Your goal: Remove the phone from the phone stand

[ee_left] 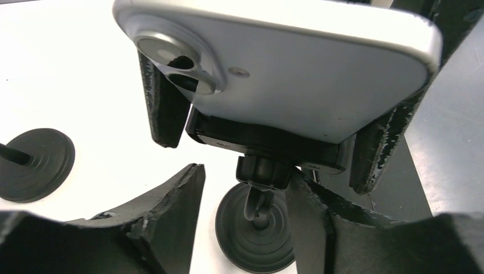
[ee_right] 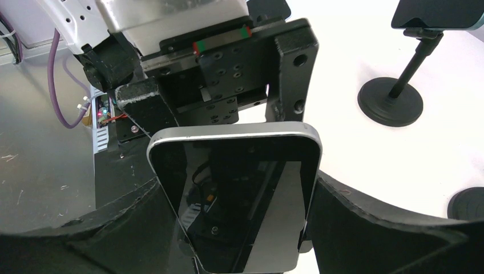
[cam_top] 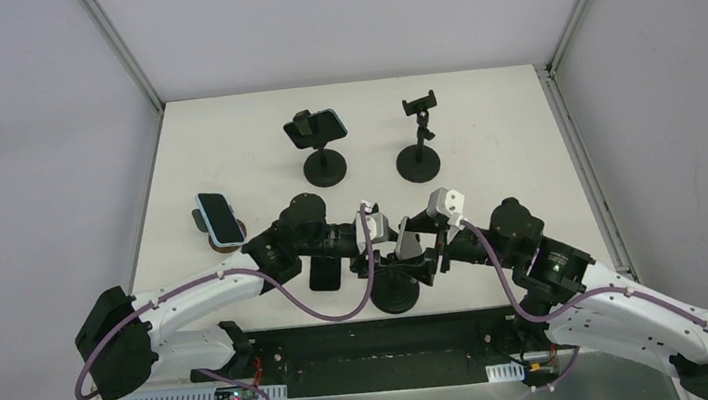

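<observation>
Silver phone sits on the near phone stand, left gripper at its 9 o'clock, right gripper at 3. Left wrist: fingers stand parted round the stand's neck, phone at 12. Right wrist: fingers appear to pinch its long edges.

Left gripper parted, right gripper clamped (edge-to-edge)

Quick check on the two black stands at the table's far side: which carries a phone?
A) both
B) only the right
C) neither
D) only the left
D: the far left stand clamps a phone; the far right stand has a bare clamp.
</observation>
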### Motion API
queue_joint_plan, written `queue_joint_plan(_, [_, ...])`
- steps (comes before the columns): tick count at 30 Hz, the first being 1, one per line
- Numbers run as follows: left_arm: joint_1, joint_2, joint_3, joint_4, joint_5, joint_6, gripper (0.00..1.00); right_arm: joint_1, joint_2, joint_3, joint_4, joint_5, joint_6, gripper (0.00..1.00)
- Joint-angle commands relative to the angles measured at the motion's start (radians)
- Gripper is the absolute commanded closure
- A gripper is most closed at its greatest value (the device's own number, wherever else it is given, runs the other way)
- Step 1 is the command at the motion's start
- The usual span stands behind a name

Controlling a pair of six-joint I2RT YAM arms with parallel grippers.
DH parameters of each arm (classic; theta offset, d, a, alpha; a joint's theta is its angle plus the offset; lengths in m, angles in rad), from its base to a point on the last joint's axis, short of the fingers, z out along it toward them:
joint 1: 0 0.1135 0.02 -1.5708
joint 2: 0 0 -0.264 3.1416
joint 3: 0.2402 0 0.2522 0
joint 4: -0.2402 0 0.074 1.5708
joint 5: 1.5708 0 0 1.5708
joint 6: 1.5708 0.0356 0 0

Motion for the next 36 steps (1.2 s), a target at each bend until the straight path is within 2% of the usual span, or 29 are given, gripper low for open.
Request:
queue_joint_plan(1, [0.005, -0.027, 0.026, 0.15, 0.056, -0.019, 0.43, 0.004, 0.001, -0.02, -0.022, -0.02, 0.03, 0.9])
queue_joint_plan(6, [0.005, -0.013, 0.031, 0.151, 0.076, -0.03, 0.46, 0.004, 0.003, -0.019, -0.02, -0.023, 0.033, 0.9])
queue_joint_plan(10, [0.005, 0.008, 0.049, 0.152, 0.088, -0.056, 0.55, 0.004, 0.002, -0.02, -0.02, -0.021, 0.034, 0.9])
queue_joint_plan(13, [0.005, 0.015, 0.056, 0.151, 0.097, -0.069, 0.69, 0.003, 0.001, -0.021, -0.023, -0.019, 0.034, 0.9])
queue_joint_plan(17, [0.005, 0.025, 0.067, 0.151, 0.079, -0.126, 1.0, 0.005, -0.003, -0.012, -0.056, -0.034, 0.022, 0.88])
queue_joint_plan(22, [0.006, 0.031, 0.069, 0.151, 0.064, -0.148, 1.0, 0.003, 0.017, 0.036, -0.16, -0.038, -0.02, 0.87])
queue_joint_plan(24, [0.007, 0.031, 0.066, 0.151, 0.062, -0.141, 1.0, 0.003, 0.022, 0.048, -0.18, -0.042, -0.03, 0.83])
queue_joint_plan(36, [0.006, 0.015, 0.043, 0.151, 0.048, -0.116, 1.0, 0.002, 0.012, 0.062, -0.183, -0.052, -0.009, 0.39])
